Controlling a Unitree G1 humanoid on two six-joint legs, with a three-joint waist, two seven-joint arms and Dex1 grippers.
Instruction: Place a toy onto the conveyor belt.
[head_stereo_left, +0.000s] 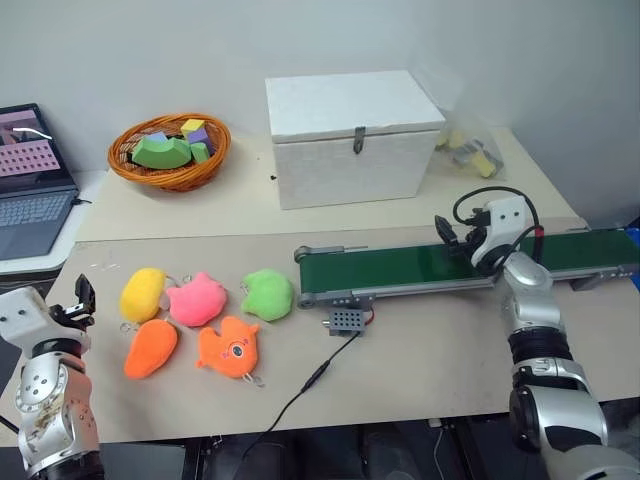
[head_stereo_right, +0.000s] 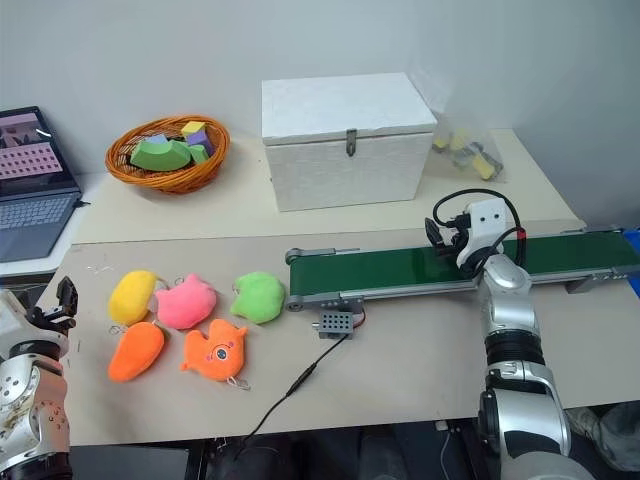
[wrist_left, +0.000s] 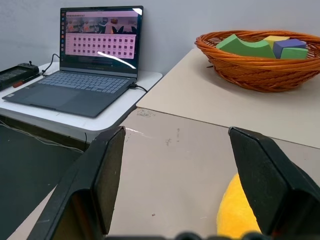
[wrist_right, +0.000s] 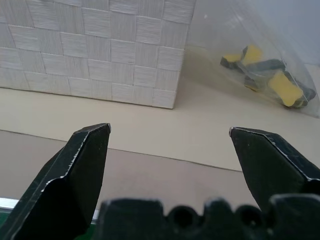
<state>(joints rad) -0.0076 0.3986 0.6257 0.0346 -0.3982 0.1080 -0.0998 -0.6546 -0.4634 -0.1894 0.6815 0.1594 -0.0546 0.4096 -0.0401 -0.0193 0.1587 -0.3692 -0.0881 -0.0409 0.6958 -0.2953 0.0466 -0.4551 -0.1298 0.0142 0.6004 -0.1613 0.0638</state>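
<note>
- Reach not begun — the toy (head_stereo_left: 150, 348) lies untouched, lower left of the frame, among other plush.
- Left gripper (head_stereo_left: 82, 299) part open, empty; right gripper (head_stereo_right: 441, 234) open, empty above the conveyor belt (head_stereo_left: 420, 265).
- Next — left jaws must drop onto the toy.

Conveyor belt (head_stereo_left: 430, 264) runs off the frame's right edge; laptop (head_stereo_left: 30, 180) cropped left.

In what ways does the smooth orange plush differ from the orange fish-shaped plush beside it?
The smooth orange plush is a plain oval, while the fish-shaped plush has a lobed outline. The fish-shaped plush shows a round eye; the smooth orange plush shows no marks from here. The fish-shaped plush lies nearer the conveyor belt. Both are orange and rest on the table.
</note>
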